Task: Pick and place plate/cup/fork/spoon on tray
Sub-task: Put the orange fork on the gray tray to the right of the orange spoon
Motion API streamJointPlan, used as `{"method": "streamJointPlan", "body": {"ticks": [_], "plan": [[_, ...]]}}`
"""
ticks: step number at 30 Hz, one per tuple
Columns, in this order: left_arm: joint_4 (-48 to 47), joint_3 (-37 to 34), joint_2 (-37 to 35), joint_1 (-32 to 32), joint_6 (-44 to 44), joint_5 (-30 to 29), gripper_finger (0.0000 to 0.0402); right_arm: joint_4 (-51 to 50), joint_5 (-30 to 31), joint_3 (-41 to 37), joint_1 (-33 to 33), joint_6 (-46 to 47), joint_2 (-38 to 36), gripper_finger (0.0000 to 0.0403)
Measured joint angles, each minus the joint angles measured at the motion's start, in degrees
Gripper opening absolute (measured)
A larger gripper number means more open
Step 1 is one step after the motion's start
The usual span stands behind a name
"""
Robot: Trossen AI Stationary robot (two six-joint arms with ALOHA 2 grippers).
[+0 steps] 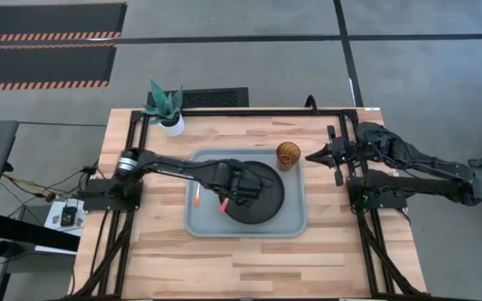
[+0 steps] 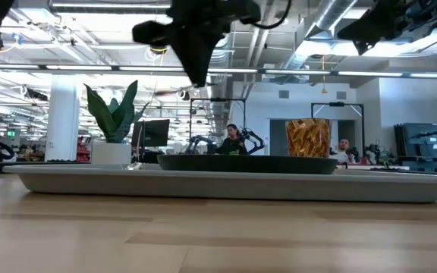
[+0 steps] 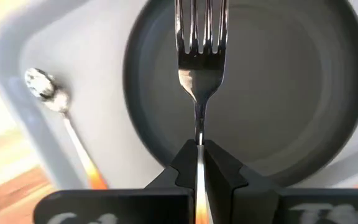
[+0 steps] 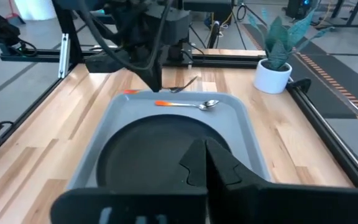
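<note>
- Fork (image 3: pixel 201 56), left wrist view: the silver pronged head projects forward from the left gripper (image 3: pixel 200 163), whose jaws pinch the thin handle between them. The prongs hang over the black plate (image 3: pixel 291 93). The spoon (image 3: pixel 58 109) lies on the bare floor of the tray (image 3: pixel 17 56), beside the plate.
- High view: the tray (image 1: pixel 295 219) sits mid-table with the plate (image 1: pixel 266 196) inside it. The left gripper (image 1: pixel 239 194) reaches over the plate's left part, with the red-orange handle end of the fork (image 1: pixel 223 205) showing at the plate's edge. The spoon (image 1: pixel 197 198) lies on the tray floor to the left of the plate. The cup (image 1: pixel 288 155) stands in the tray's far right corner. The right gripper (image 1: pixel 323 155) waits just right of the tray, near the cup. A potted plant (image 1: pixel 167 107) stands at the table's far left.
- Low view: the plate (image 2: pixel 249 162) rests flat on the tray (image 2: pixel 226 186); the cup (image 2: pixel 308 137) stands upright behind it. The left gripper (image 2: pixel 196 57) hangs above the plate, clear of it.
- Right wrist view: the right gripper (image 4: pixel 205 163) has its jaws pressed together with nothing between them. Beyond them lie the plate (image 4: pixel 148 155) and the spoon (image 4: pixel 188 104), with the fork (image 4: pixel 185 84) held by the left arm above the tray's (image 4: pixel 244 134) far end.
</note>
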Motion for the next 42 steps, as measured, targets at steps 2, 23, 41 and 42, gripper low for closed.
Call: {"method": "streamJointPlan", "body": {"ticks": [2,23,41,42], "plan": [[5.14,-7.08,-3.82,0.55,-0.72,0.84,0.0000,0.10,0.12,0.00,-0.14,0.02,0.04,0.0006],[26.21,-42.95,-19.01,7.76,-6.91,6.10,0.0000,3.25,2.13,0.00,-5.34,5.23,3.57,0.0006],[32.16,-46.86,-18.79,11.54,-3.53,8.21,0.0000,3.30,4.96,0.00,-5.30,8.38,4.52,0.0005],[32.18,-46.86,-18.79,11.78,-3.70,8.31,0.0000,3.31,4.96,0.00,-5.30,8.38,4.52,0.0005]]}}
